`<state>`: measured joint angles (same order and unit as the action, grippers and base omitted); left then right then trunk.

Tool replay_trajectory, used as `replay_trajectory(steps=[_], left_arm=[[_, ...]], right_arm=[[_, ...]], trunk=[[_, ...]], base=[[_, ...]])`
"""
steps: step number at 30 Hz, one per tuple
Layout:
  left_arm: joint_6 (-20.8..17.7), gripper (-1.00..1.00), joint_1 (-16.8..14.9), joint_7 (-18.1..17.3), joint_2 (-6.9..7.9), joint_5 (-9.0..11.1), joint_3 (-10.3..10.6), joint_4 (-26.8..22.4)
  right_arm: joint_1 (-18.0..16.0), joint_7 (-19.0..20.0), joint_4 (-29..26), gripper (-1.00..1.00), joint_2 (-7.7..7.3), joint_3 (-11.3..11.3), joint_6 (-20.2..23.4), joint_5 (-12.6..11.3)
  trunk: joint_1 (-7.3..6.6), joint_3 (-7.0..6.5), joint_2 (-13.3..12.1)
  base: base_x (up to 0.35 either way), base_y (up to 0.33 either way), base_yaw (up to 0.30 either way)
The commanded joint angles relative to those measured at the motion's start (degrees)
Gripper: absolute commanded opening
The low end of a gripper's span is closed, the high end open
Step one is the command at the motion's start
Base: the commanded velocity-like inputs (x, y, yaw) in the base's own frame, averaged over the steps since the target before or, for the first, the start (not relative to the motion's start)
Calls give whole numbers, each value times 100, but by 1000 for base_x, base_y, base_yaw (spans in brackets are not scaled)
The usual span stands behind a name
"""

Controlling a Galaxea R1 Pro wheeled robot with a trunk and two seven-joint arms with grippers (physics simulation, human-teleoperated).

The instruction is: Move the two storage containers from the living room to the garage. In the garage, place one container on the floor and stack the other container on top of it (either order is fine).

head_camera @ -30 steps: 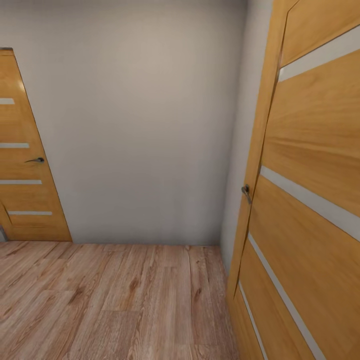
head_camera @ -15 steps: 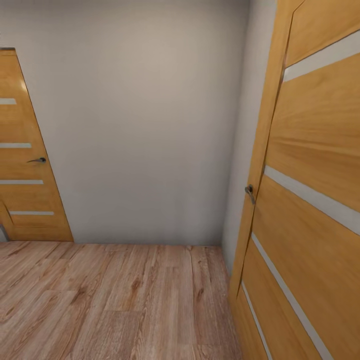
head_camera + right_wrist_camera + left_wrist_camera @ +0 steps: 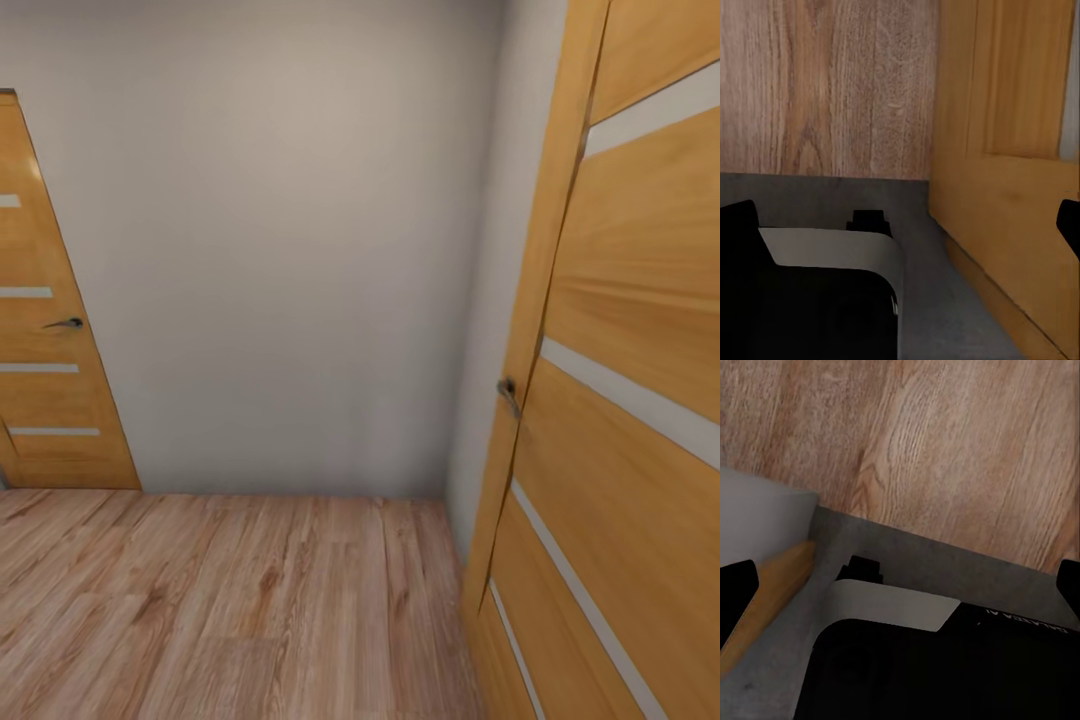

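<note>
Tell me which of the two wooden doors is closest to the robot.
The door on the right: it looms large along the picture's right edge, its handle close by. The left door stands farther off against the grey wall.

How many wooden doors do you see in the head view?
2. One door stands at the far left against the grey wall, with a dark handle. The other door is close on the right, with its handle at its far edge. Others may lie outside the view.
</note>
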<state>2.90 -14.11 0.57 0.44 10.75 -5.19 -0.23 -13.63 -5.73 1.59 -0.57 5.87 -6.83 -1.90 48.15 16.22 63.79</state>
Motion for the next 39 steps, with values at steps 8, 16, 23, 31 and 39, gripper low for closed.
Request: replay_trajectory(steps=[8,16,23,31,39], left_arm=[[17,100,-4,5,0,-3,-44,2],[22,100,-4,5,2,-3,-44,-3],[22,100,-4,5,5,-3,-44,-3],[26,100,-4,5,0,-3,-44,-3],[26,100,-4,5,-5,-3,-44,-3]], right_arm=[[-8,-11,17,100,7,46,-29,-21],[-8,-13,17,100,13,45,-29,-21],[-8,-13,17,100,13,46,-29,-21],[-8,-15,22,100,16,43,-29,-25],[-8,-9,17,100,1,43,-27,-21]], trunk=[[4,7,4],[4,7,4],[4,7,4],[4,7,4],[4,7,4]], base=[[316,0,0],[314,-16,0],[174,-8,0],[13,-1,5],[1,0,111]])
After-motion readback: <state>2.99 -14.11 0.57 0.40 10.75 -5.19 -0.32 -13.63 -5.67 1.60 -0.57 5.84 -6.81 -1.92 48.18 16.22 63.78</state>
